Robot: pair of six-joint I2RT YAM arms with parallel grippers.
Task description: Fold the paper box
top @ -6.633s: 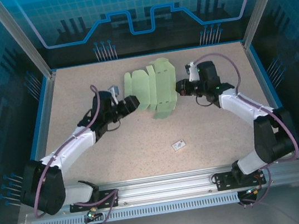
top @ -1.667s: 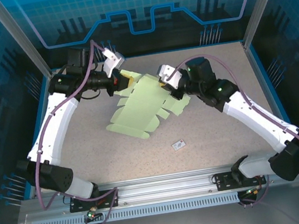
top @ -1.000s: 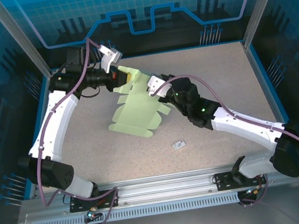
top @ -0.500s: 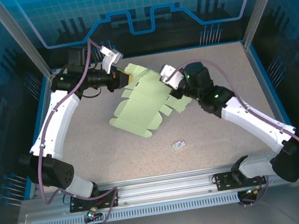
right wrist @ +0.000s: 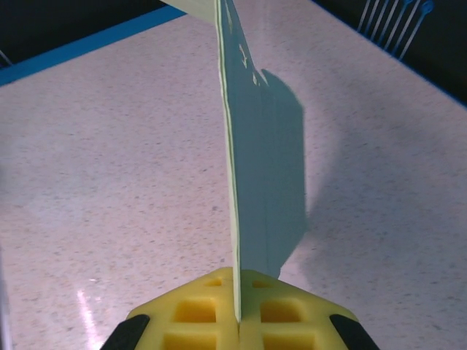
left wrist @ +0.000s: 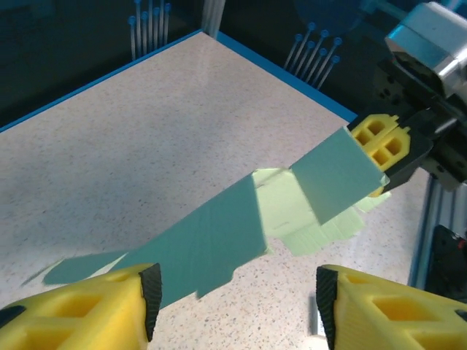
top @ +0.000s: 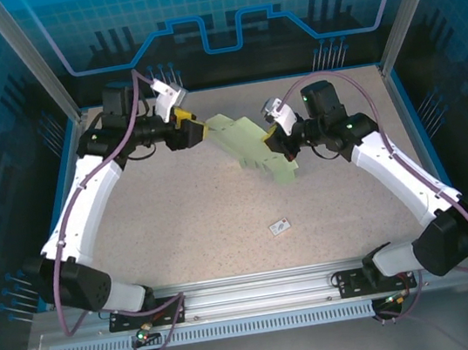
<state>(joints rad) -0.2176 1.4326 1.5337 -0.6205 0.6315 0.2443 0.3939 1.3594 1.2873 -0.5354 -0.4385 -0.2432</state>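
The paper box (top: 247,142) is a pale mint-green creased cut-out, held off the table and slanting down to the right. My right gripper (top: 275,141) is shut on its right edge. In the right wrist view the card (right wrist: 263,168) stands edge-on, pinched between the yellow fingers of that gripper (right wrist: 238,317). My left gripper (top: 199,132) is open just left of the card's upper end. In the left wrist view its jaws (left wrist: 237,306) stand wide apart. The card (left wrist: 211,240) stretches from beside the left finger to the right gripper (left wrist: 379,146).
A tiny white tag (top: 280,226) lies on the speckled table toward the front. Blue side walls (top: 71,164) and angled metal posts (top: 32,60) bound the table. The aluminium rail (top: 261,298) with both arm bases runs along the near edge.
My left gripper has opened and let go of the card's left end. The right gripper has drawn back to the right with the card, which now hangs narrower and steeper.
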